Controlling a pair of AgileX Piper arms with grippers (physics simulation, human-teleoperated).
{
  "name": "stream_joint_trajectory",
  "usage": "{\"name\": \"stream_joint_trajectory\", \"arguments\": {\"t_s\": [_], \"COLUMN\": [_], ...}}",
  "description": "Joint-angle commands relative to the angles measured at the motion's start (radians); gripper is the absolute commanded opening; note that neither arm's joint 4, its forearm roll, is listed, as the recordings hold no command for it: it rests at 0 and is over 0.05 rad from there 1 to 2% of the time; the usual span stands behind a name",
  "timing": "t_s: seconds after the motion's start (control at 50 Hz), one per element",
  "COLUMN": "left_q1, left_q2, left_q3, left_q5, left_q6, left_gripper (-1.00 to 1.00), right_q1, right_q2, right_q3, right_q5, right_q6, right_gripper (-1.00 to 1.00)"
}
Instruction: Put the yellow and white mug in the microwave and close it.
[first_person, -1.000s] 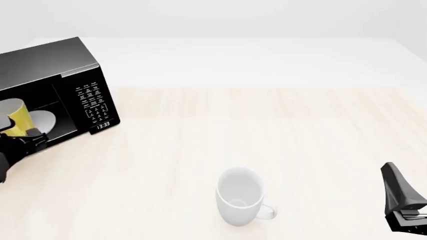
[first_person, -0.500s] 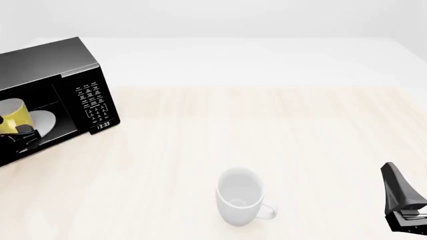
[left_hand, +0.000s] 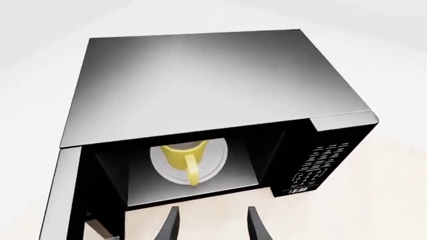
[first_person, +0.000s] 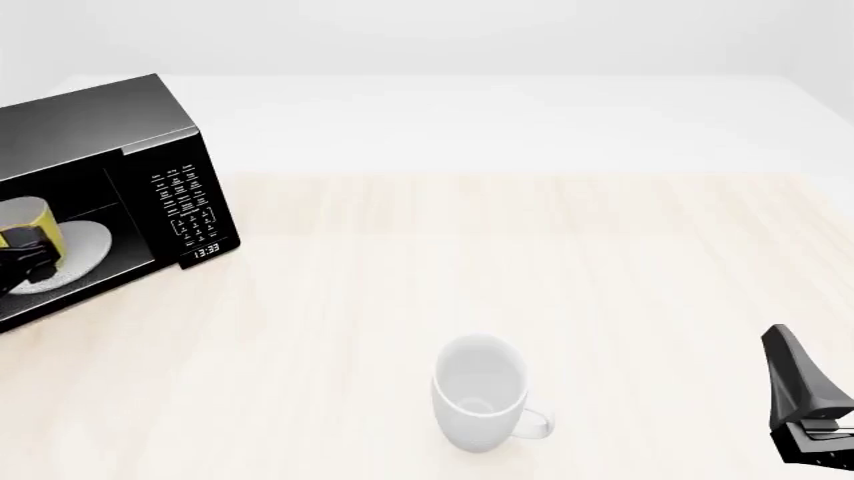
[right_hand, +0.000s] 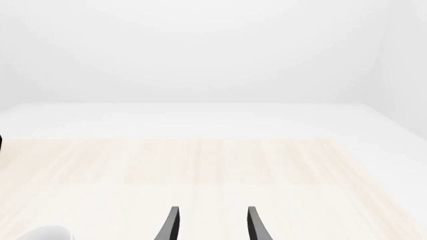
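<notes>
The yellow and white mug (left_hand: 183, 157) stands on the white turntable plate (left_hand: 215, 159) inside the microwave (left_hand: 207, 85), handle toward the opening. The left gripper (left_hand: 211, 226) sits just outside that opening, fingers apart and empty, mug straight ahead. Closing turns on the door (left_hand: 61, 200), swung out beside the opening, only its edge showing and cut off. The left arm is far nearer. The right gripper (right_hand: 211, 225), fingers apart, is well away, beyond the white mug (first_person: 478, 393) on the surface (first_person: 534, 250).
</notes>
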Motion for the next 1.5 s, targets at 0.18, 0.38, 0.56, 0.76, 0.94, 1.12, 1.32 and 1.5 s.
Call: {"name": "stream_joint_trajectory", "arguments": {"t_s": [0.18,0.38,0.56,0.76,0.94,1.12,1.32,1.5], "left_q1": [0.017,-0.007,0.01,0.021,0.053,0.079,0.137,0.194], "left_q2": [-0.188,-0.292,-0.348,-0.402,-0.458,-0.496,-0.506,-0.517], "left_q3": [-0.03,-0.051,-0.099,-0.144,-0.207,-0.258,-0.299,-0.331], "left_q5": [0.169,0.27,0.37,0.459,0.54,0.594,0.629,0.662], "left_q6": [-0.045,-0.065,-0.077,-0.07,-0.075,-0.078,-0.077,-0.087], "left_gripper": [1.0,1.0,1.0,1.0,1.0,1.0,1.0,1.0], "right_q1": [0.0,0.0,0.0,0.0,0.0,0.0,0.0,0.0], "right_q2": [-0.002,-0.002,-0.002,-0.002,-0.002,-0.002,-0.002,-0.002], "right_q3": [0.001,0.001,0.001,0.001,0.001,0.001,0.001,0.001], "right_q5": [0.001,0.001,0.001,0.001,0.001,0.001,0.001,0.001], "right_q6": [0.0,0.0,0.0,0.0,0.0,0.0,0.0,0.0], "right_gripper": [1.0,1.0,1.0,1.0,1.0,1.0,1.0,1.0]}}
